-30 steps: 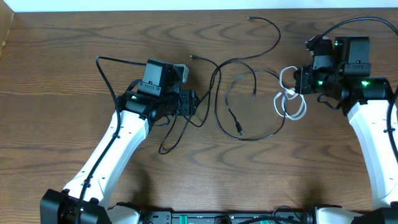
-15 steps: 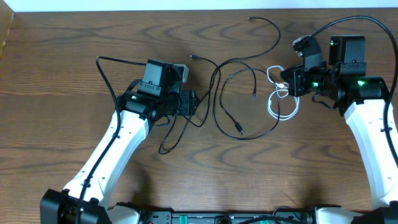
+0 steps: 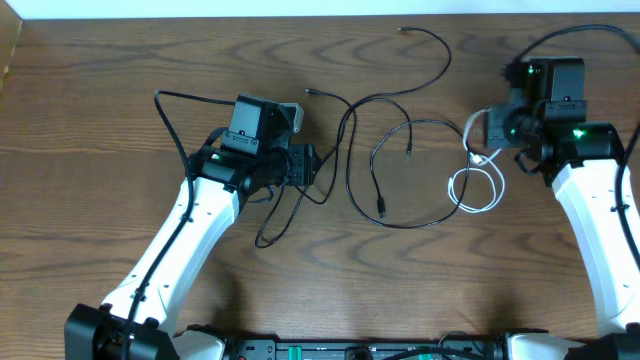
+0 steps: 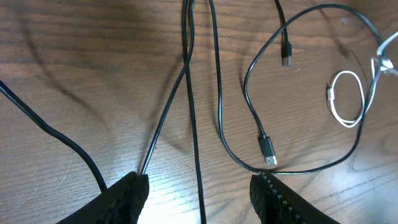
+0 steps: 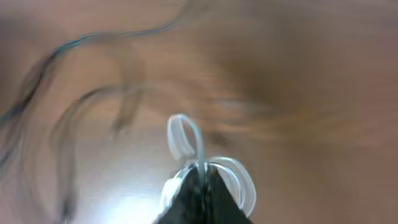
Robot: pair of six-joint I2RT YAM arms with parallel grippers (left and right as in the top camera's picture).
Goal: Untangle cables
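Note:
Thin black cables (image 3: 400, 175) lie looped at the table's middle, with plugs showing in the left wrist view (image 4: 267, 149). A short white cable (image 3: 478, 185) hangs coiled from my right gripper (image 3: 492, 135), which is shut on it; the right wrist view shows its loops (image 5: 186, 140) pinched between the closed fingers (image 5: 200, 180), blurred by motion. My left gripper (image 3: 312, 165) is open over the table, and a black cable strand (image 4: 194, 124) runs between its fingers (image 4: 199, 199) without being held. Another black cable (image 3: 430, 50) lies at the back.
The wooden table (image 3: 120, 80) spans the view, with a white wall edge at the back. A thicker black wire (image 3: 175, 120) arches off the left arm. A black cable loop (image 3: 275, 225) lies below the left gripper.
My right gripper swung left with the white cable, then back right. The white coil now hangs lower and further right. The black loops shifted slightly. The left arm stayed still.

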